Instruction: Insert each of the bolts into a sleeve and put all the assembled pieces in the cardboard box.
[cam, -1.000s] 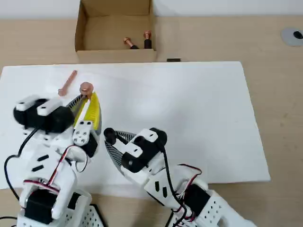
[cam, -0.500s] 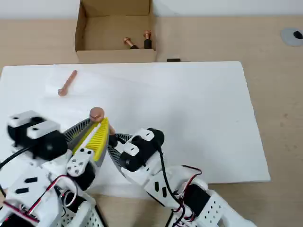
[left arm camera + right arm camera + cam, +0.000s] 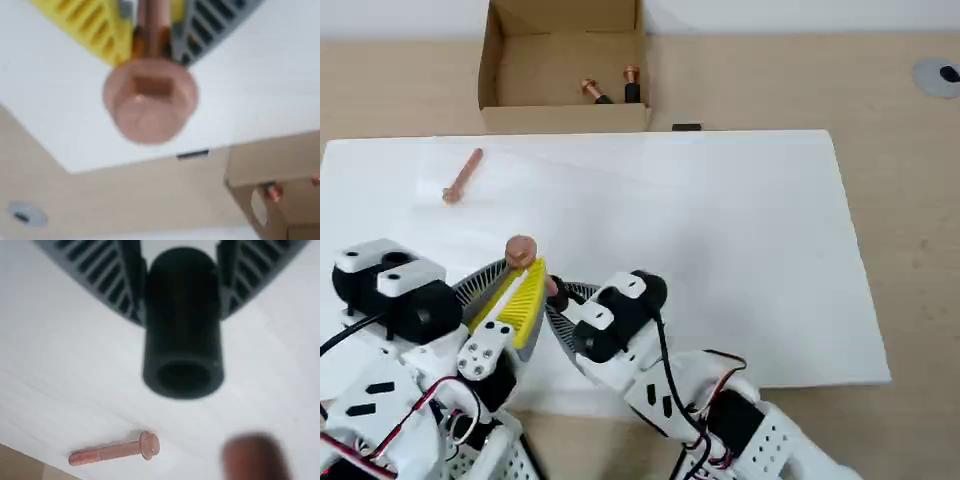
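Drawn back, left gripper [image 3: 527,265] clamps a copper flanged bolt [image 3: 150,102] beside right gripper [image 3: 181,285] gripping a black sleeve [image 3: 182,340].

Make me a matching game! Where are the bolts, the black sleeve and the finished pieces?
Things:
1. raised bolt
2. flat-lying bolt
3. black sleeve
4. assembled pieces

Places:
A. inside the cardboard box
B. held in the left gripper
C. loose on the white sheet
D. held in the right gripper

Pairs: 1-B, 2-C, 3-D, 4-A

Bare white mat [image 3: 720,230] up to the cardboard box [image 3: 565,118] wall, one loose bolt [image 3: 463,176] beside the way.
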Controlling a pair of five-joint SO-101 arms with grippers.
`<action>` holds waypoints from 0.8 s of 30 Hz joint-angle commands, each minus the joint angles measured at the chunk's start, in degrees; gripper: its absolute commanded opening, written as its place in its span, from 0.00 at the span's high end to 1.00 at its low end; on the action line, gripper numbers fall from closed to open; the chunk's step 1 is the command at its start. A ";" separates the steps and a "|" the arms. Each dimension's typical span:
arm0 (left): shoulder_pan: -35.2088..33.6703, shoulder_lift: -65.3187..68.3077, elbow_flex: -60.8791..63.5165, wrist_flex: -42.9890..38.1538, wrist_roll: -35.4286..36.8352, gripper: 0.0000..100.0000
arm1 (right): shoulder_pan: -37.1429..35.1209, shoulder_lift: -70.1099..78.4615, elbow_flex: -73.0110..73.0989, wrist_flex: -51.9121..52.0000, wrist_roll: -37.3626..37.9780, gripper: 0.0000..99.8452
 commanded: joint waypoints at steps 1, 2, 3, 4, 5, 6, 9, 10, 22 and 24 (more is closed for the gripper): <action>0.62 -0.13 -2.90 0.97 -1.76 1.00 | -0.31 -4.97 -0.13 0.09 -0.26 0.99; 0.62 -0.13 -2.90 0.97 -1.93 1.00 | -0.31 -4.97 -0.13 0.09 -0.26 0.99; 0.62 -0.13 -2.90 1.05 -1.93 1.00 | -0.31 -4.97 -0.13 0.09 -0.26 0.99; 0.62 -0.13 -2.90 1.05 -1.93 1.00 | -0.31 -4.97 -0.13 0.09 -0.26 0.99; 0.62 -0.13 -2.90 1.05 -1.93 1.00 | -0.31 -4.97 -0.13 0.09 -0.26 0.99; 0.62 -0.13 -2.90 1.05 -1.85 1.00 | -0.31 -4.97 -0.13 0.09 -0.26 0.99; 0.62 -0.13 -2.90 1.05 -1.76 1.00 | -0.31 -4.97 -0.13 0.09 -0.18 0.99; 0.62 -0.13 -2.81 1.05 -1.76 1.00 | -0.31 -4.97 -0.13 0.09 -0.18 0.99; 0.70 -0.13 -1.05 3.96 -1.76 1.00 | -0.31 -5.14 -0.13 0.09 -0.18 0.99; 0.70 -0.22 0.79 4.31 -1.76 1.00 | -0.31 -5.23 -0.13 0.09 -0.18 0.99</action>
